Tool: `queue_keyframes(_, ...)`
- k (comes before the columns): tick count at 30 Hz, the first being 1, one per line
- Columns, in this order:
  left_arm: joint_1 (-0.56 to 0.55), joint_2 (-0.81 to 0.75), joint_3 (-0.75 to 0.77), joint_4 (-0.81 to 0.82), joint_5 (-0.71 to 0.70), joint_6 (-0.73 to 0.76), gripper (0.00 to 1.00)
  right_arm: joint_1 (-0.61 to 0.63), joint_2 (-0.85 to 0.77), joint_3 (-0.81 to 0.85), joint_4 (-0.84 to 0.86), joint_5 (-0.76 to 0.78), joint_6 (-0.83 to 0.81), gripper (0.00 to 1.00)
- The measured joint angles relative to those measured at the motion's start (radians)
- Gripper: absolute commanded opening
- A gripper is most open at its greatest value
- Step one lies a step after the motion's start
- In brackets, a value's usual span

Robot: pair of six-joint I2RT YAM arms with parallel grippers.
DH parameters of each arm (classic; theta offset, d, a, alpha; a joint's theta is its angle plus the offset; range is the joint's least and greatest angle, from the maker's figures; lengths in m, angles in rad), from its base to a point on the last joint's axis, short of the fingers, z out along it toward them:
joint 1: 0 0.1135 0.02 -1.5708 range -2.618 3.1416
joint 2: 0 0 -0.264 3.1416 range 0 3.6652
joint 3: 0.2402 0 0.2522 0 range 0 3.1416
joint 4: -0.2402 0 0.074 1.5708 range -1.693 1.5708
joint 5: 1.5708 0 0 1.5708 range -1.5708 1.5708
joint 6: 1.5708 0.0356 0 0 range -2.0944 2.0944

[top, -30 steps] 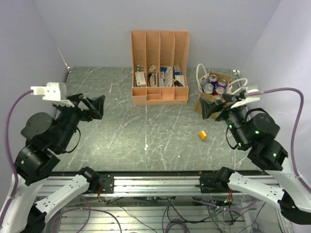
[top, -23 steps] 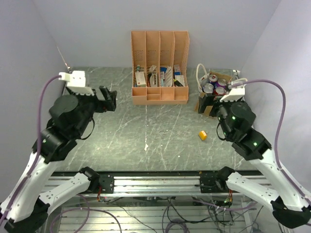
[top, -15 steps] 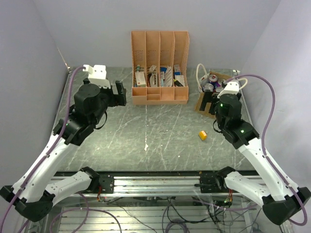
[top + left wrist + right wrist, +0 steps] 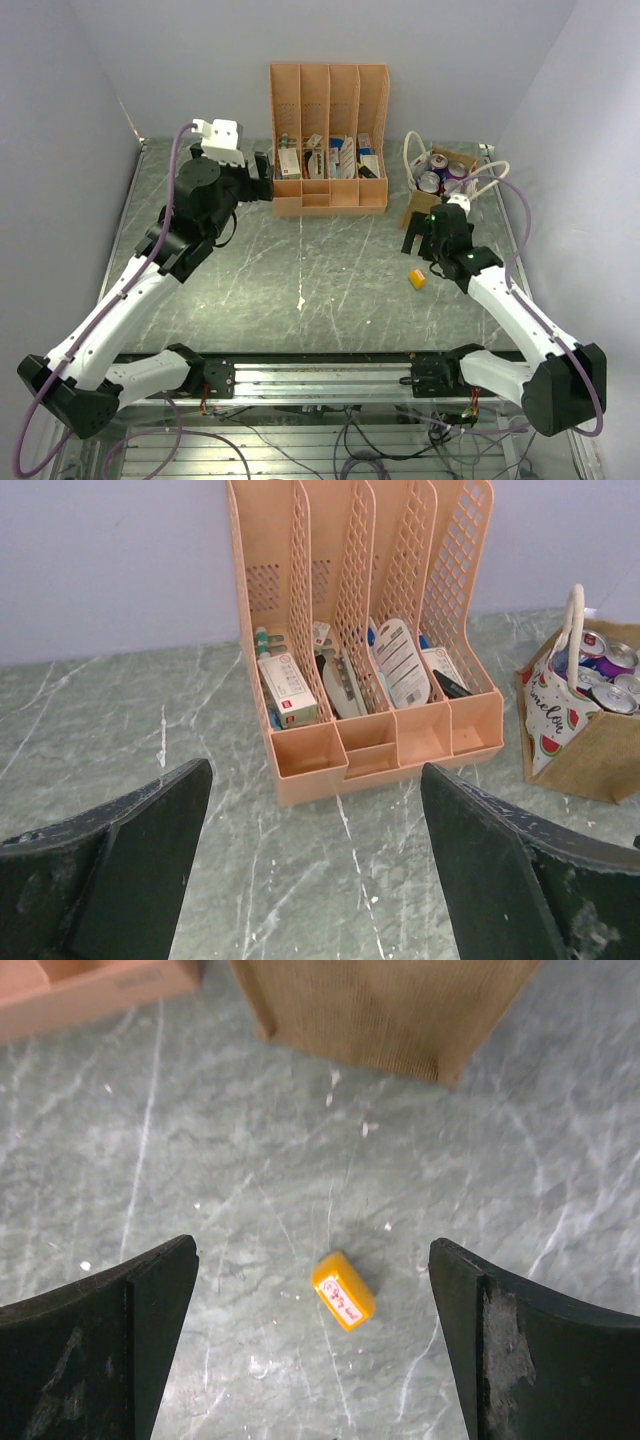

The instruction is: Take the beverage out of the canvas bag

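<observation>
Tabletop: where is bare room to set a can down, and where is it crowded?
Free: the bare stretch of table in front of the file organizer, left of the yellow block. Crowded: far right corner, where the canvas bag full of cans stands.

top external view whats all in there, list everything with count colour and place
tan-brown canvas bag: one, cream-white rope handles, far right of the table, right of the organizer
beverage cans: several, silver tops, purple and red, upright in the bag
orange-pink slotted file organizer: one, four compartments, far middle by the back wall
small boxes and packets: several, mostly white, in the organizer's compartments
yellow-orange block: one, white label, on the table in front of the bag
grey-green marbled table: one, under everything
left gripper: one, black, open, facing the organizer
right gripper: one, black, open, above the block
</observation>
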Motion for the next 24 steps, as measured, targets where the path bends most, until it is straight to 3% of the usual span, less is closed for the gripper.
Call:
queue_keyframes(6, 0.007, 0.001, -0.063, 0.081, 0.016, 0.037, 0.96, -0.011, 0.040, -0.096, 0.010, -0.080, 0.064, 1.00)
queue_keyframes(16, 0.011, 0.014, -0.089, 0.129, 0.078, 0.063, 0.96, 0.024, 0.078, -0.154, 0.162, -0.383, 0.032, 1.00)
queue_keyframes(19, 0.012, 0.014, -0.097, 0.136, 0.079, 0.069, 0.95, 0.107, 0.169, -0.121, 0.175, -0.382, 0.038, 1.00)
queue_keyframes(24, 0.012, 0.013, -0.109, 0.142, 0.078, 0.078, 0.95, 0.261, 0.361, -0.011, 0.123, -0.236, 0.101, 1.00)
